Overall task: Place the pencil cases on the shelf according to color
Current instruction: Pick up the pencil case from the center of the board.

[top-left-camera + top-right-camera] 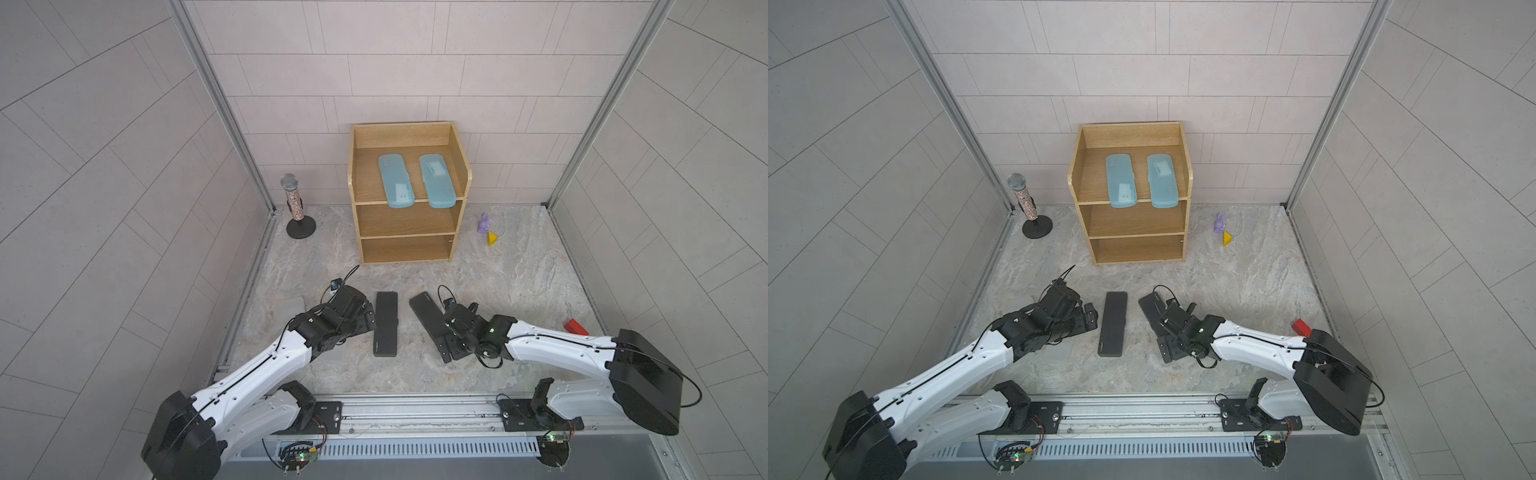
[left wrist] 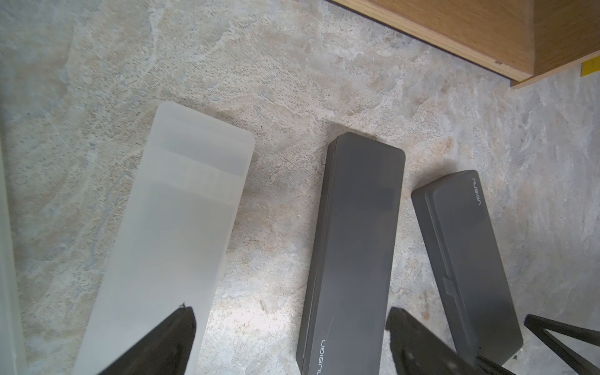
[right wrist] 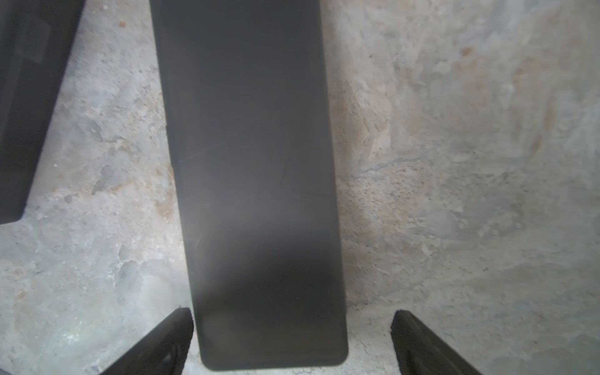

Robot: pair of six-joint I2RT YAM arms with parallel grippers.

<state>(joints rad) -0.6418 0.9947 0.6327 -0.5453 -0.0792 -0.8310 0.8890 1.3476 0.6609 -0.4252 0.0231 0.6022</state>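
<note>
Both top views: I find both blue cases (image 1: 395, 180) on the shelf (image 1: 405, 220) top tier, two black cases (image 1: 1113, 324) on the table (image 1: 519, 291).
Left wrist: left gripper (image 2: 290, 311) wide, black case (image 2: 354, 243) within its span, frosted case (image 2: 181, 227) alongside.
Right wrist: right gripper (image 3: 292, 312) wide, straddling other black case (image 3: 253, 162).

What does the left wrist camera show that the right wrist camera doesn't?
Only the left wrist view shows the frosted whitish case, a lower corner of the shelf and the left gripper, which is open. The right wrist view shows the right gripper, also open, with its fingers either side of one end of the angled black case. Both views show that case, the straight black case beside it, and the marbled table.
</note>
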